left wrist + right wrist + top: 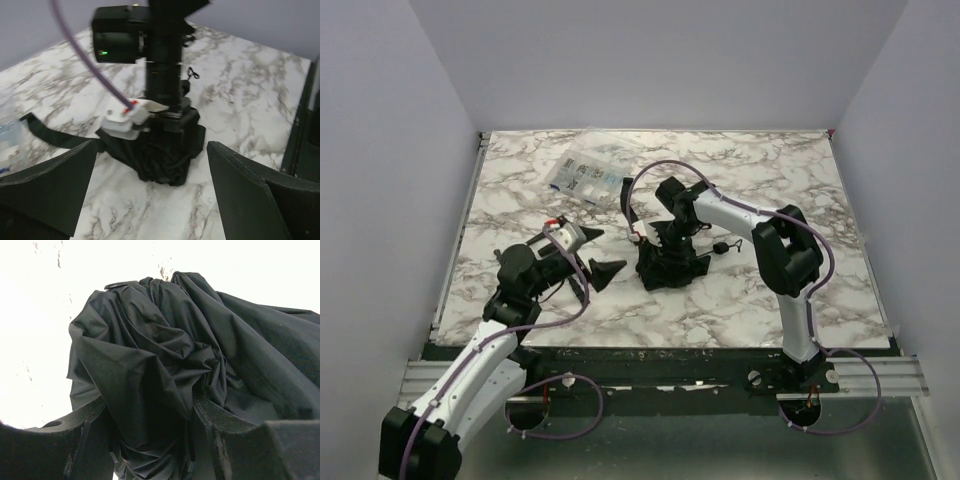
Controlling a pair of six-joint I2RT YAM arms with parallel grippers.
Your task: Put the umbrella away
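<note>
The umbrella [672, 266] lies as a crumpled dark fabric bundle in the middle of the marble table. My right gripper [668, 240] comes down on it from above. In the right wrist view the fabric [150, 340] fills the space between both fingers [75, 432], which are closed on the folds. My left gripper [602, 253] is open and empty just left of the bundle. In the left wrist view the umbrella [160, 150] lies ahead between the spread fingers [250, 195], with the right arm standing on it. The shaft and handle stick out to the right of the bundle.
A clear plastic compartment box [585, 178] lies at the back left. A black strap [45, 131] trails left from the bundle. The umbrella's small black looped handle [724, 246] lies right of the bundle. The table's raised edges run along left and right.
</note>
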